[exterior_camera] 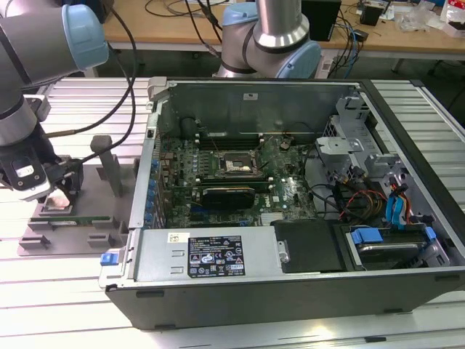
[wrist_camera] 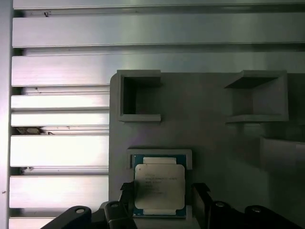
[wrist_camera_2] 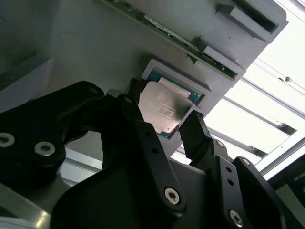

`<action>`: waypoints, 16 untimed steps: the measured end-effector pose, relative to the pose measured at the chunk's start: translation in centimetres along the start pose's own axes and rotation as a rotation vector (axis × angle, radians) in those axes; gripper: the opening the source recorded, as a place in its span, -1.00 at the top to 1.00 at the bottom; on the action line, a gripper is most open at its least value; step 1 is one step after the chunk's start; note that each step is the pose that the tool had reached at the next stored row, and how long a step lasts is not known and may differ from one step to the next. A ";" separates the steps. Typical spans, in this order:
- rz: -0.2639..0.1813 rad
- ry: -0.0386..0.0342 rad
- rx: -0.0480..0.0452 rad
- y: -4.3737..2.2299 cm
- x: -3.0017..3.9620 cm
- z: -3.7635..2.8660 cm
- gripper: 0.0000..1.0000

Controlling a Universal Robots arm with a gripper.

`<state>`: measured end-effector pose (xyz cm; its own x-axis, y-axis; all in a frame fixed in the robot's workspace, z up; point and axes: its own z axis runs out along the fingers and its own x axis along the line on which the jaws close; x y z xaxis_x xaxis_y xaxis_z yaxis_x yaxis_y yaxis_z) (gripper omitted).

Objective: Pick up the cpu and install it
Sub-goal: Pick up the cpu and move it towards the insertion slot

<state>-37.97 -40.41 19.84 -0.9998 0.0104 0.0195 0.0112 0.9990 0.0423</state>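
Cpu (wrist_camera: 158, 186) is seen lying flat, shiny side up, in a small square nest on the grey holder plate (wrist_camera: 214, 157). The plate is set on the ribbed metal table (wrist_camera: 62, 57), at the exterior view's left, beside the open computer case (exterior_camera: 290, 94).

The gripper (wrist_camera: 163, 192) is held low over the nest, with one black finger on each side of the chip. In both wrist views the fingers (wrist_camera_2: 194, 126) are spread apart and the chip lies between them. It does not look squeezed yet. Whether a finger is just touching an edge cannot be told.

The picking-up step is judged to be in hand. Nothing is lifted, and the chip is not yet out of its nest. The socket (exterior_camera: 236, 166) on the green board inside the case is well apart from the chip, so the putting-in part is judged not to be begun.

For a good hold, an even and gentle squeeze on two facing edges is called for, so that the chip is not tipped or pushed against the nest wall. The nest walls are close around it, so a straight lift would be needed. A thin green memory stick (exterior_camera: 76, 218) lies near on the same plate and should not be bumped
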 end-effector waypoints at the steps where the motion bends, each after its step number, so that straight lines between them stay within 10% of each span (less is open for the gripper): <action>1: 0.000 0.0000 0.0000 0.00 0.00 0.06 -0.20; 16: -0.036 0.0014 0.0007 0.02 0.24 0.73 -0.20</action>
<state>-38.23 -40.37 19.12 -0.9995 -0.0255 0.0194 -0.0247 0.9988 0.0423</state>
